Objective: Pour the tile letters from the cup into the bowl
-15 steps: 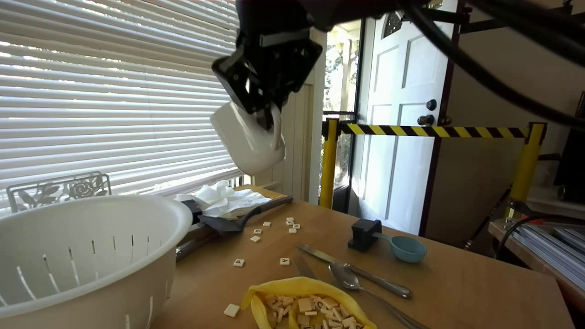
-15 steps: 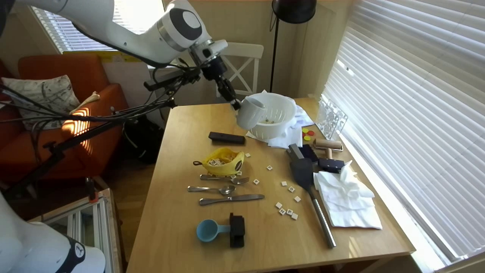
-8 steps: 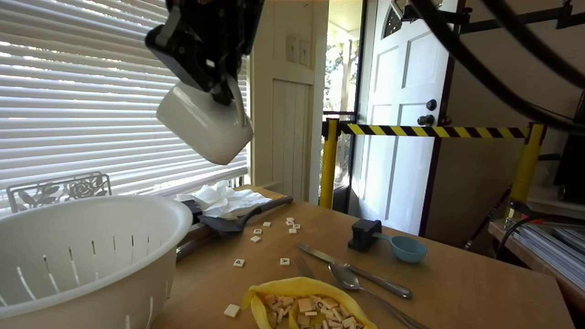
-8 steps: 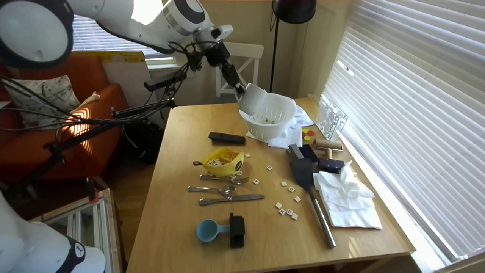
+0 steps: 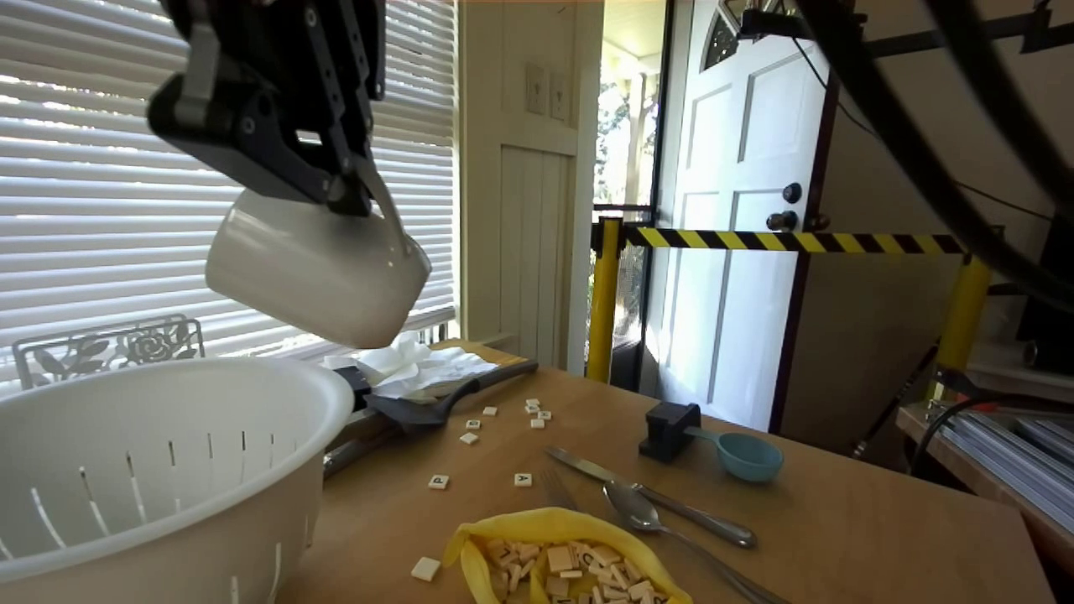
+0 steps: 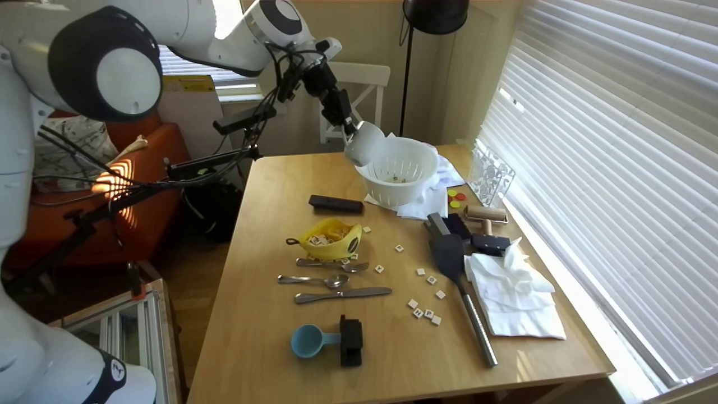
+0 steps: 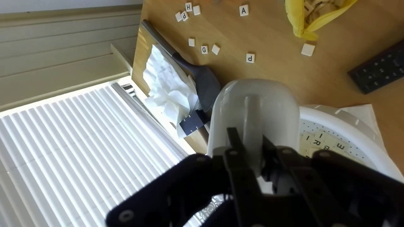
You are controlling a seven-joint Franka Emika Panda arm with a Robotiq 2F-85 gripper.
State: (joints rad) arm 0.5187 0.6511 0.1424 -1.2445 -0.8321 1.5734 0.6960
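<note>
The furniture shows a room in a home. Blinds (image 6: 611, 140) run along one long edge of the wooden bench (image 6: 258, 348); beyond the opposite long edge sits an orange armchair (image 6: 151, 235) with a pale pillow (image 6: 84, 133). Past one short edge stand a white chair (image 6: 364, 73) and a black lamp (image 6: 436, 17), the lamp nearer the corner by the blinds. Past the other short edge is a panelled door (image 5: 722, 319) with a knob (image 5: 782, 220), behind striped tape (image 5: 759, 240). Fork (image 6: 325, 264), spoon (image 6: 331, 281) and knife (image 6: 343, 294) lie on the bench.

Tilted cup (image 5: 315, 273), tiles (image 7: 316, 142) in bowl (image 7: 358, 135)
</note>
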